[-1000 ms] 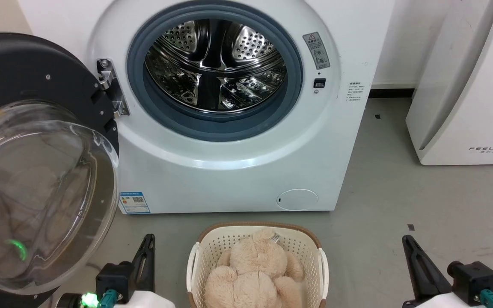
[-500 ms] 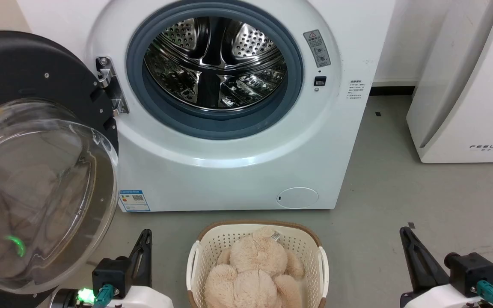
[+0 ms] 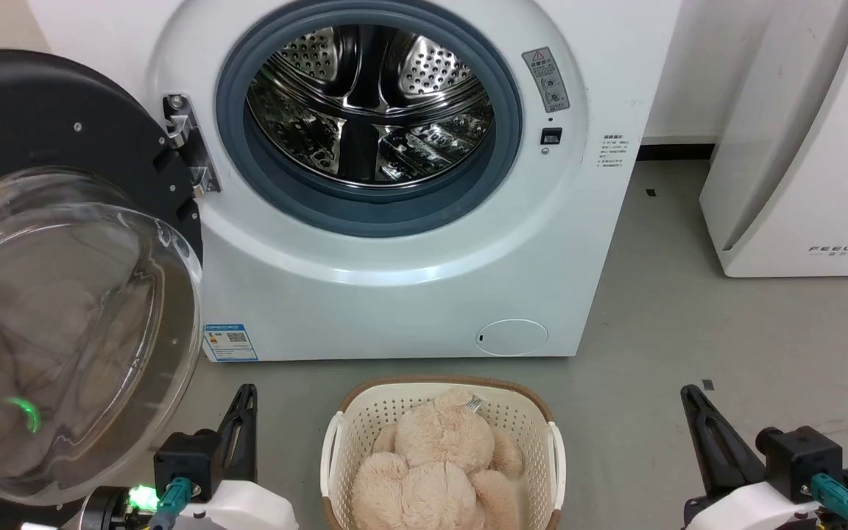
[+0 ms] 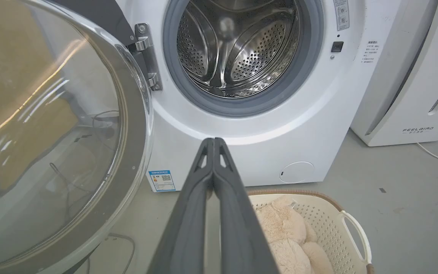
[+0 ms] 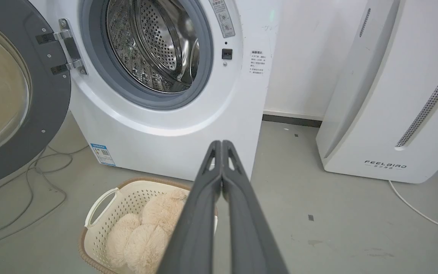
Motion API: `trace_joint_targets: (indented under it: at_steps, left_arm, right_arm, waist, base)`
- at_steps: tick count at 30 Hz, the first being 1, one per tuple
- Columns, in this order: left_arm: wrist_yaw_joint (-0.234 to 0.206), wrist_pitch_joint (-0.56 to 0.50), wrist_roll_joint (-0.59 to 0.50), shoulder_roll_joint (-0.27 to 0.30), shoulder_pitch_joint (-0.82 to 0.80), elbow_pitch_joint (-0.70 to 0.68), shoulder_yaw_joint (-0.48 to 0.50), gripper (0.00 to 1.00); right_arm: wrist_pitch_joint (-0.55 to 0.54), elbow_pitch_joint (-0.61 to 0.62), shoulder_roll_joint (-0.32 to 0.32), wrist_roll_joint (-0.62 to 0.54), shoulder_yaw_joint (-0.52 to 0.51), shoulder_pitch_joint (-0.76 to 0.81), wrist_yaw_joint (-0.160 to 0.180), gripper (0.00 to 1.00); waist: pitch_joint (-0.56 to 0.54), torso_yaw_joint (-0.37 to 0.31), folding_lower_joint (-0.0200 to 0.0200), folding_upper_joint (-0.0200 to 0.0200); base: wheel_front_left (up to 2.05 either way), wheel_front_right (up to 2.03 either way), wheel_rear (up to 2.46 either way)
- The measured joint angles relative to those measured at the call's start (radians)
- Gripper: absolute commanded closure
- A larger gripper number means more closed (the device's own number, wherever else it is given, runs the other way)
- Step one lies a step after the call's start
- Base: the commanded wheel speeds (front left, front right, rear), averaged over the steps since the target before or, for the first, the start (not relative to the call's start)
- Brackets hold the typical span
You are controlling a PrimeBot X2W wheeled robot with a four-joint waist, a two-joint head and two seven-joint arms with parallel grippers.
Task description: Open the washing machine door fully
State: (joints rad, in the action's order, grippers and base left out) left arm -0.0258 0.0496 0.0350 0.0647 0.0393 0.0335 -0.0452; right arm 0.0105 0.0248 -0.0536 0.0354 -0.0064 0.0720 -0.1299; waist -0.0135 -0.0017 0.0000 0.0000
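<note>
1. The washing machine door (image 3: 63, 280) hangs off the metal hinge (image 3: 185, 143) at the left of the drum mouth. It is swung well clear of the washing machine (image 3: 394, 294), and neither gripper touches it.
2. Hidden or cut off:
   - The head view clips the door's left and lower edges, and its outer face is turned away.
   - The top of the washing machine is cropped.
   - Through the glass bowl everything is smeared brown and grey, with a green glint low down (its source cannot be told).
3. Which way it points:
   - The dark grey screwed inner face and the bulging bowl look out toward the robot.
   - In the right wrist view the door lies close to the plane of the machine's front.
   - The disc stands upright (being round, it has no long axis).
4. The grey rubber ring (image 3: 372, 213) and the perforated steel drum (image 3: 369, 103) are fully exposed. A blue label (image 3: 230, 342) sits at the lower left of the front and a round cap (image 3: 512, 337) at the lower right.
5. The left gripper (image 4: 213, 140) has its fingers pressed together on nothing, low beside the door's lower rim. The right gripper (image 5: 221, 142) is likewise closed and empty, well to the right over bare floor (image 3: 689, 331).
6. Between them a cream basket (image 3: 439, 384) holds a beige plush toy (image 3: 431, 464) (its form is hard to make out).
7. A white appliance (image 3: 799, 147) marked FEELBIRD stands to the right, cropped.
</note>
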Motion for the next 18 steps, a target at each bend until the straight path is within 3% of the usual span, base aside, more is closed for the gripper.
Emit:
trace_joint_targets:
  at_steps: [18]
  left_arm:
    - [0.012, -0.032, -0.019, -0.012, -0.02, -0.019, 0.028, 1.0]
  right_arm:
    - [-0.006, -0.016, 0.0, -0.018, 0.003, -0.034, 0.0, 1.0]
  waist:
    - [0.009, 0.001, 0.0, 0.0]
  base:
    - [0.0, 0.0, 0.0]
